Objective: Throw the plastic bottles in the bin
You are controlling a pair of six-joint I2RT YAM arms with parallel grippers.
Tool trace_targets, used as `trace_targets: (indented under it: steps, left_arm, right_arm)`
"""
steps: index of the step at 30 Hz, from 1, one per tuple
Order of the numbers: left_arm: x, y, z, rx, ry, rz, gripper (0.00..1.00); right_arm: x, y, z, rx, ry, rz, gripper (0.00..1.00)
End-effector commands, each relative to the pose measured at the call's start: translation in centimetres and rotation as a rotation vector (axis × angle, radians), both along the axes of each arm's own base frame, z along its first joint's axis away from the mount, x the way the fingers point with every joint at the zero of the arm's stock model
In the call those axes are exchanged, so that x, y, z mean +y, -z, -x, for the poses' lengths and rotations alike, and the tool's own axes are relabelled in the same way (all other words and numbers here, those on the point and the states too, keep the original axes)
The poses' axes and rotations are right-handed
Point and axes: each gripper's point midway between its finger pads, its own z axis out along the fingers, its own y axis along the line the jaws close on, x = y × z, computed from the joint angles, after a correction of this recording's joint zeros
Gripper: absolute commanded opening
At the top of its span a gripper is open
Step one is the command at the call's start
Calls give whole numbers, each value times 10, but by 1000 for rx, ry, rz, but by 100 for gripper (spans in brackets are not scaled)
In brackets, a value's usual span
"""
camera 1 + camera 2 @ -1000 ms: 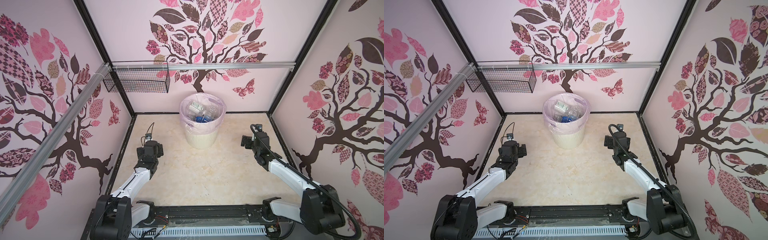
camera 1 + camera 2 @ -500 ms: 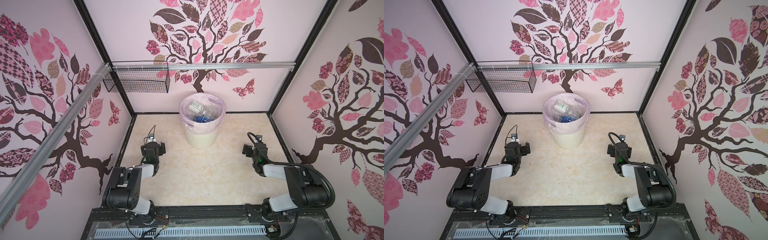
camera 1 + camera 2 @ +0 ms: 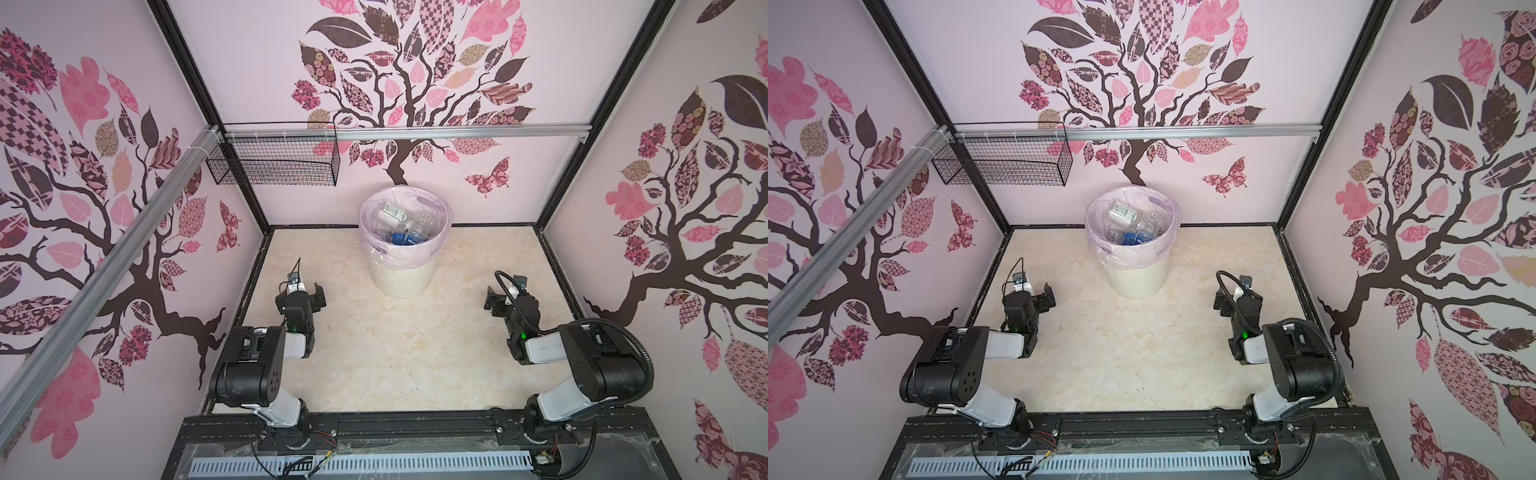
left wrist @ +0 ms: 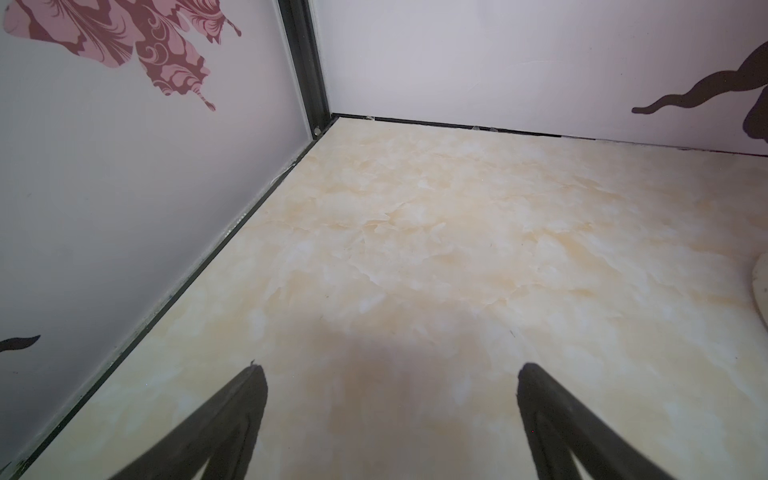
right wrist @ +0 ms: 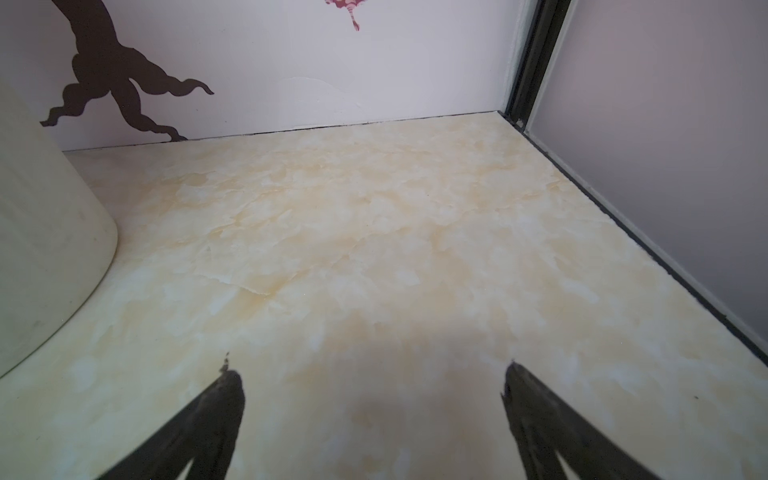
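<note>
The left gripper stands wide open over the bare table, its two dark fingers well apart with nothing between them. The right gripper is likewise spread open and empty. In both top views the grippers sit low at the left and right sides of the table, each pointing toward the far wall.

The bin stands upright at the far middle of the table, mouth up, between the two grippers and beyond them. A pink bag is folded over its rim.

The plastic bottles lie in a jumble inside the bin. One with a pale label lies highest by the far-left rim, its long axis roughly left to right. Blue-labelled ones sit lower. Which way their caps point cannot be told.

A black wire mesh basket hangs on the far wall, to the left.
</note>
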Motion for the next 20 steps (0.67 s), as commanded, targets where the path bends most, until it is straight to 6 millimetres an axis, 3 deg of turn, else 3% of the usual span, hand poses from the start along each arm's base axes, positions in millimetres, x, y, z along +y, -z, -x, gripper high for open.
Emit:
trace_targets:
  steps: [1, 20]
  left_arm:
    - [1, -5, 0, -41, -2, 13, 98]
    - [-2, -6, 2, -31, 0, 7, 98]
  right_arm:
    - [0, -17, -6, -63, -5, -2, 100]
    - [0, -16, -6, -62, -5, -1, 100]
